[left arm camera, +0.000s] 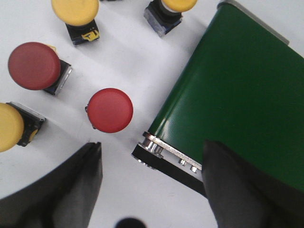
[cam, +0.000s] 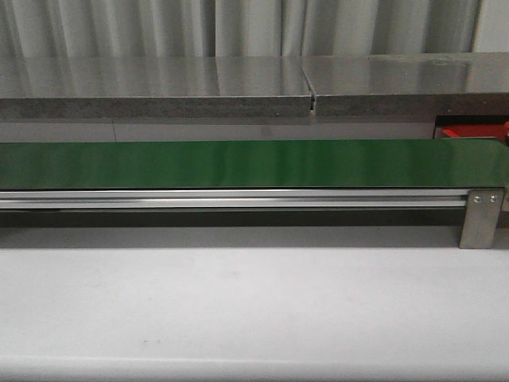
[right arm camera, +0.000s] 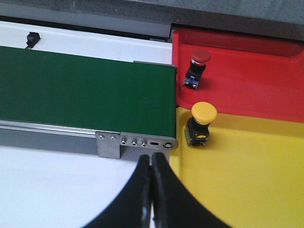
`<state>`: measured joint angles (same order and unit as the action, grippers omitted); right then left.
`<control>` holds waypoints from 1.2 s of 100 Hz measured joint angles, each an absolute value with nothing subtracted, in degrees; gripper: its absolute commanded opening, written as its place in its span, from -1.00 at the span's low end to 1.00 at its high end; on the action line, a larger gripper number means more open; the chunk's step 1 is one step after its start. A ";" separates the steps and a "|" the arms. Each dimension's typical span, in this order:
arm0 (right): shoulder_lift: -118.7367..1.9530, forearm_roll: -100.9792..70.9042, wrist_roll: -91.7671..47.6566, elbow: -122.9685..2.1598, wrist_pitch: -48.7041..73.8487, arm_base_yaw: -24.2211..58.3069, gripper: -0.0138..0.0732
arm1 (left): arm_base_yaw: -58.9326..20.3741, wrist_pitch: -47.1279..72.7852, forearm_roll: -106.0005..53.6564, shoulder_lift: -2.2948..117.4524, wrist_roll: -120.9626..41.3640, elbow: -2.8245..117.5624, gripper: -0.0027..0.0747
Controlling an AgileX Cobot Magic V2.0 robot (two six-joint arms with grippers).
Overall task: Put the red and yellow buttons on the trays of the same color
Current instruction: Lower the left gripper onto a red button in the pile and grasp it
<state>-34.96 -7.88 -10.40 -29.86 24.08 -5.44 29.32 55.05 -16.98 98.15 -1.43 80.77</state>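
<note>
**Buttons wait at one end of the belt, two already sit in trays at the other**

From the front, the green conveyor belt (cam: 254, 163) hides nearly everything: neither arm shows, and only a red sliver of the red tray (cam: 469, 131) and part of a red button peek past the belt's right end.

The left wrist view is cropped tight. Beside the belt's end roller, on the white table (left arm camera: 137, 52), five buttons appear. Two are red: a bright red button (left arm camera: 110, 109) nearest the belt, whole, and a darker red button (left arm camera: 34, 65) farther from it. Three are yellow, each cut by the frame edge: one yellow button (left arm camera: 76, 12) beyond the dark red one, a second yellow button (left arm camera: 173, 7) closer to the belt, and a third yellow button (left arm camera: 10, 126) farthest from the belt. The left gripper (left arm camera: 152, 175) has its jaws spread wide and empty, above the table at the belt's end.

The right wrist view shows the belt's other end. Just past it lie the red tray and a yellow tray (right arm camera: 247, 175), both cropped. One red button in the tray (right arm camera: 197, 66) stands there; one yellow button in the tray (right arm camera: 200, 121) stands in its own. The right gripper (right arm camera: 152, 180) has its fingers pressed together, holding nothing.
</note>
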 measured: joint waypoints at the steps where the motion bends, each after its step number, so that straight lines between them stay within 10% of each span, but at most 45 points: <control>1: -34.96 -7.88 -10.40 -29.86 24.08 -5.44 -0.84 | 29.43 55.07 -16.98 98.64 -1.41 80.93 0.20; 87: -34.96 -7.88 -10.40 -29.86 24.08 -5.44 -0.84 | 29.44 54.41 -13.90 113.69 7.74 85.28 0.19; 120: -34.96 -7.88 -10.40 -29.86 24.08 -5.44 -0.84 | 29.44 52.86 -14.02 115.23 7.84 85.58 -0.54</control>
<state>-34.96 -7.88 -10.40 -29.86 24.08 -5.44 29.44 52.86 -14.02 115.23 7.84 85.58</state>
